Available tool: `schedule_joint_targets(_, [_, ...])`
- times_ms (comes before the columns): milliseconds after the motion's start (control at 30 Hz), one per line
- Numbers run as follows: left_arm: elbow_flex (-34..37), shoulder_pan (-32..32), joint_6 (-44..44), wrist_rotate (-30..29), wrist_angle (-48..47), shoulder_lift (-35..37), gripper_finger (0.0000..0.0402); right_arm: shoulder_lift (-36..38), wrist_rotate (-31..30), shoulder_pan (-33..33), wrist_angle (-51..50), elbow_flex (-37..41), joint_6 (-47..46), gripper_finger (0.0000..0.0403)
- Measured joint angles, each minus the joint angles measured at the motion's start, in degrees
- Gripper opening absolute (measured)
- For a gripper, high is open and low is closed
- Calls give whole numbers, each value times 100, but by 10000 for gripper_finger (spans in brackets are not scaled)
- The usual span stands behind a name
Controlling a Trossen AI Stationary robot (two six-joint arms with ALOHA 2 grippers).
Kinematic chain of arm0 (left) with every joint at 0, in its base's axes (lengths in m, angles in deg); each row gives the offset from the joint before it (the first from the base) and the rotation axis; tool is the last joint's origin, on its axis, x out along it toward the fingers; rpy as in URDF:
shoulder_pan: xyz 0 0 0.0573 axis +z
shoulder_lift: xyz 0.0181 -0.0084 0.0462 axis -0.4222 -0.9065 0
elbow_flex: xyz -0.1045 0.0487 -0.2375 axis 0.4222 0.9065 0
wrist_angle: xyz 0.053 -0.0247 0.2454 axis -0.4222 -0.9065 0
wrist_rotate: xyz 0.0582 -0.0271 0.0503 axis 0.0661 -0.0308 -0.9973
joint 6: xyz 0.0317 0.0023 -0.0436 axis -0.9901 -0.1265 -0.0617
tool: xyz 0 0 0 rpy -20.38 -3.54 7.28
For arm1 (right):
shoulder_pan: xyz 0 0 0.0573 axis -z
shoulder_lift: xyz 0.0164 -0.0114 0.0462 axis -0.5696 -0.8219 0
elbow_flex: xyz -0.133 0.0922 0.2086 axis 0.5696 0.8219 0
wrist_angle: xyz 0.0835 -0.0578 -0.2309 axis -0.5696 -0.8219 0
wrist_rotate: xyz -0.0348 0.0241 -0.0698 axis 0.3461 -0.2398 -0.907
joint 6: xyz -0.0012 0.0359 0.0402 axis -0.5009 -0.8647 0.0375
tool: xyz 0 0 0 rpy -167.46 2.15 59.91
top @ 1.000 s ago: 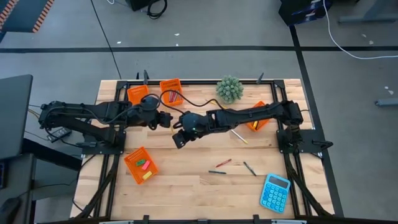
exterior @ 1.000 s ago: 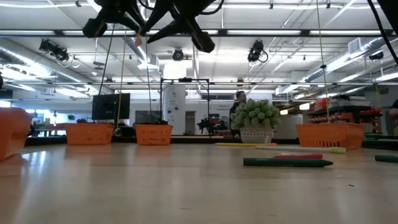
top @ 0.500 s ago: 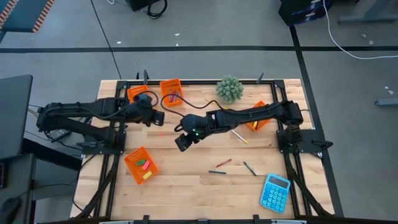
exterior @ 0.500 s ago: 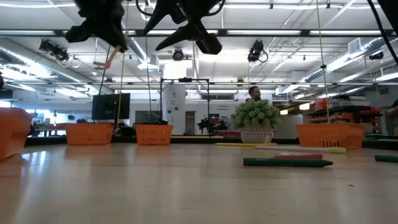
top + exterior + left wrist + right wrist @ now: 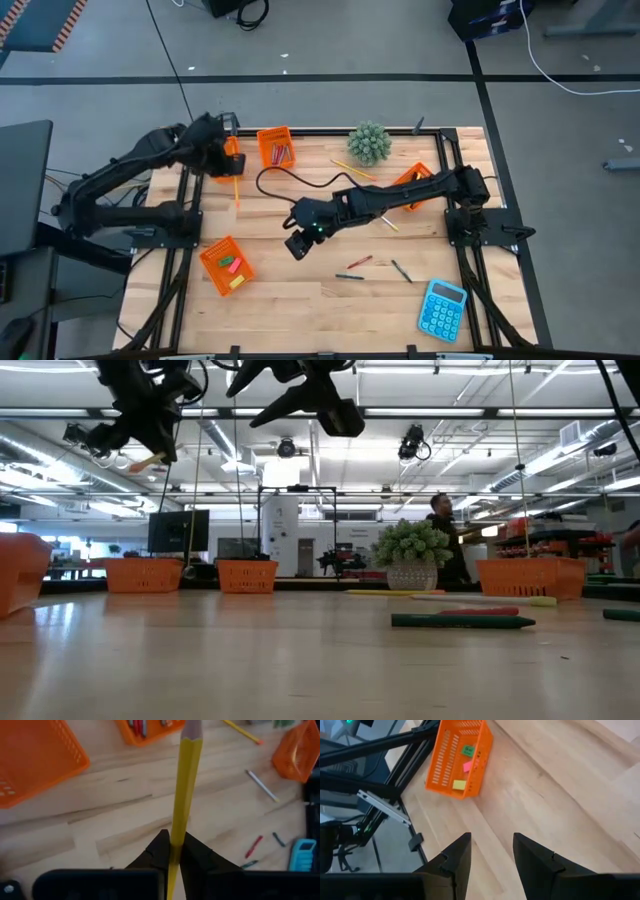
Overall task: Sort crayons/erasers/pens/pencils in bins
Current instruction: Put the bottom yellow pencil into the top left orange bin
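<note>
A long yellow pencil (image 5: 185,785) is clamped in the left jaws, above the far-left bin (image 5: 224,152).

left gripper (image 5: 232,168) carried yellow pencil (image 5: 184,795) toward rear-left bin (image 5: 222,152), right gripper (image 5: 297,243) opened

You won't find any readable writing here. The blue calculator (image 5: 442,309) at the table's near right corner shows only rows of pale keys, with no figures you can make out. The monitor (image 5: 186,530) far back in the room is dark, and the orange bins (image 5: 247,575) carry no label or brand you can read.
</note>
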State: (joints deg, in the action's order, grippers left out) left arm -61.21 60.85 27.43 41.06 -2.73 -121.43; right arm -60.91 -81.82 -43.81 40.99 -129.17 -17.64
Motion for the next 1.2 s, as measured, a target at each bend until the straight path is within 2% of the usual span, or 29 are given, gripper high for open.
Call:
schedule_joint_targets(267, [-2,1620,-1208,375,-663,-249,34,0,0,-155,0,0,27,152])
schedule_joint_targets(400, [-2,2110,-1857,428,-842,-647,36,0,0,-227,0,0,110,152])
schedule_joint_targets(767, [0,2446,-2885,-153,-70,-1447,39,0,24,-348,-5,0,122,152])
schedule_joint_targets(1033, [-1,2686,-3177,-368,804,-1636,32,0,-6,-386,-14,0,115,152])
schedule_joint_targets(1200, [0,2787,-3627,-503,863,-1850,44,0,-171,-382,-15,0,108,151])
